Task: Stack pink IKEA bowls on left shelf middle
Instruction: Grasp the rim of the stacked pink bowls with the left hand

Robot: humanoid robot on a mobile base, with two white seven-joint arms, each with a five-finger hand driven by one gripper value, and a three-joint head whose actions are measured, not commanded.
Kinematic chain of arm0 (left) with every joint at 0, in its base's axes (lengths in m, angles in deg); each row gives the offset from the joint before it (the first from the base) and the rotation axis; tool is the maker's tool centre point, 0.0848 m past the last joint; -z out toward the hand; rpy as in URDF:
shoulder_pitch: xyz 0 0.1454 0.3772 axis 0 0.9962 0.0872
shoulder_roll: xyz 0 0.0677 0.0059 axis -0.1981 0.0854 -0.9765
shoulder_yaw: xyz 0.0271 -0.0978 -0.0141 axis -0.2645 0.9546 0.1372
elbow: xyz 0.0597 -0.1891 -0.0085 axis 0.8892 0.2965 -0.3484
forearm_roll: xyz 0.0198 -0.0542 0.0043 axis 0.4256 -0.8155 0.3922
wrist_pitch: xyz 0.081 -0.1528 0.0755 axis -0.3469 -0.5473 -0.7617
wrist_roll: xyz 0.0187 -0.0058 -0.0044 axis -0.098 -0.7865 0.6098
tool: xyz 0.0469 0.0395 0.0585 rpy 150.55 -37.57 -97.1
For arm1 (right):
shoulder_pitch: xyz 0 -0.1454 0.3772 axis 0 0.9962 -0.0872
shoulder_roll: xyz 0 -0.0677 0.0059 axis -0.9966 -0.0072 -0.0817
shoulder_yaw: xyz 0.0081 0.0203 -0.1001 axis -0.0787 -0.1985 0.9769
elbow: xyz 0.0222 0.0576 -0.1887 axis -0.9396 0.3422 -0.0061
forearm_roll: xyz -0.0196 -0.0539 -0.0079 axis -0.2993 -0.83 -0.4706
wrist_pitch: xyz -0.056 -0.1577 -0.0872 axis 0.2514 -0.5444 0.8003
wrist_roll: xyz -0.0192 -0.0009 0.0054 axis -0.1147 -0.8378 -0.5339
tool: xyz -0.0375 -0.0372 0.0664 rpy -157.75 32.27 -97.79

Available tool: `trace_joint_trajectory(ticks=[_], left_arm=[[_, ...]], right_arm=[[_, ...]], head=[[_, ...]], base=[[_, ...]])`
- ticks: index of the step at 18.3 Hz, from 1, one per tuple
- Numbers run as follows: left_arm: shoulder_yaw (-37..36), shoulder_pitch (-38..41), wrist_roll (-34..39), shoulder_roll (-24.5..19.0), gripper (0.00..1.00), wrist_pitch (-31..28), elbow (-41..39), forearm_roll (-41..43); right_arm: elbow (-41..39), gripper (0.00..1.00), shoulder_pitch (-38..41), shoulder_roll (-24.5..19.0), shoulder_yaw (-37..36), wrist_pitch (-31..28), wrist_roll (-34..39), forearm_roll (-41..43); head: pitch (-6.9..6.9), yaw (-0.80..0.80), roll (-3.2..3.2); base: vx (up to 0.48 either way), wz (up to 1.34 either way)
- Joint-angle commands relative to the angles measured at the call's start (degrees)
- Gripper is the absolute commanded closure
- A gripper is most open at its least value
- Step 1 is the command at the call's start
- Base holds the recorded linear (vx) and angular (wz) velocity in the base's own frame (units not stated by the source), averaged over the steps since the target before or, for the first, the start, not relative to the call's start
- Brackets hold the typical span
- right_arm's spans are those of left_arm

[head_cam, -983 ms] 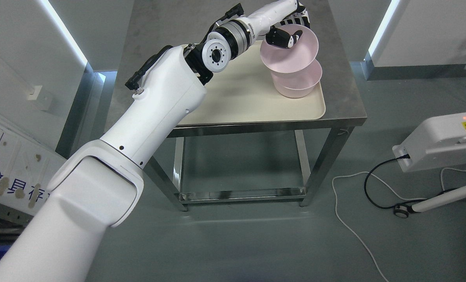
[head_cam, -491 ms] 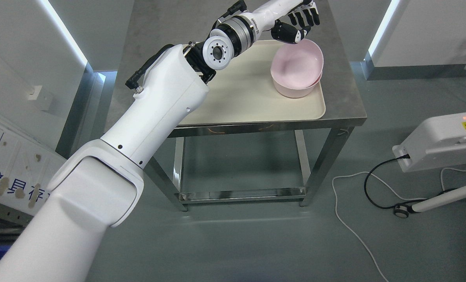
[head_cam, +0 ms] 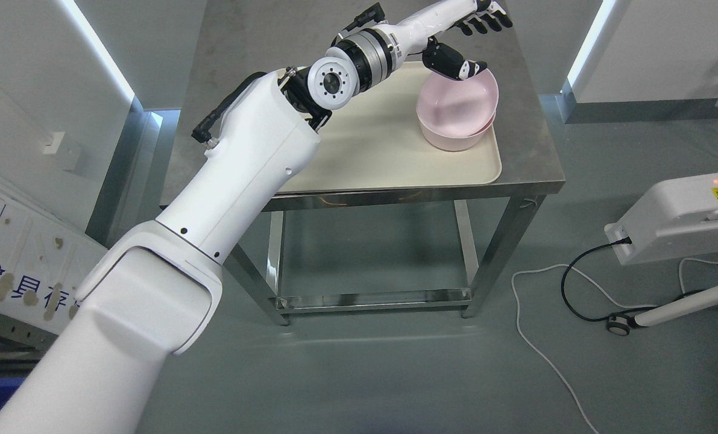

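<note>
Two pink bowls (head_cam: 457, 111) sit nested, one inside the other, at the right end of a cream tray (head_cam: 383, 150) on a steel table (head_cam: 533, 157). My left arm reaches across the tray from the lower left. Its hand (head_cam: 476, 42) hovers over the far rim of the top bowl, fingers (head_cam: 485, 23) spread and holding nothing. The thumb hangs just above the rim; I cannot tell whether it touches. My right arm does not show.
A white machine (head_cam: 678, 214) with a red light stands on the floor at the right, with cables (head_cam: 545, 301) trailing across the floor. White panels with light strips flank the table. A signboard (head_cam: 9, 265) leans at the lower left.
The upper bowl, held tilted above the other a second ago, now rests nested in it. My left hand has let go, spread its fingers and lifted away toward the far right.
</note>
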Motion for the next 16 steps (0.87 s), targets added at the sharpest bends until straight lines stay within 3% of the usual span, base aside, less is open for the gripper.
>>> trace_joint_trajectory(ticks=[1, 3, 5, 10, 12, 16], left_arm=[[15.0, 10.2, -3.7, -1.0, 0.23, 1.2, -11.9, -0.8], [14.8, 15.0, -3.7, -1.0, 0.15, 1.2, -15.0, -0.7], [14.6, 18.3, -3.8, -1.0, 0.14, 1.0, -18.3, 0.2], [15.3, 19.3, -3.9, -1.0, 0.15, -0.5, -17.5, 17.8], [15.3, 18.9, -3.7, -1.0, 0.16, -3.4, -16.8, 20.3], [14.1, 19.0, -3.7, -1.0, 0.17, -3.4, -16.1, 27.5]], right_arm=[[0.0, 0.00, 0.0, 1.0, 0.0, 0.0, 0.0, 0.0], [0.0, 0.00, 0.0, 1.0, 0.0, 0.0, 0.0, 0.0], [0.0, 0.00, 0.0, 1.0, 0.0, 0.0, 0.0, 0.0], [0.0, 0.00, 0.0, 1.0, 0.0, 0.0, 0.0, 0.0], [0.0, 0.00, 0.0, 1.0, 0.0, 0.0, 0.0, 0.0], [0.0, 0.00, 0.0, 1.0, 0.0, 0.0, 0.0, 0.1]], head=[[0.00, 0.00, 0.00], [0.00, 0.00, 0.00], [0.00, 0.00, 0.00], [0.00, 0.00, 0.00], [0.00, 0.00, 0.00], [0.00, 0.00, 0.00]], base=[[0.000, 0.00], [0.000, 0.00], [0.000, 0.00], [0.000, 0.00], [0.000, 0.00], [0.000, 0.00]])
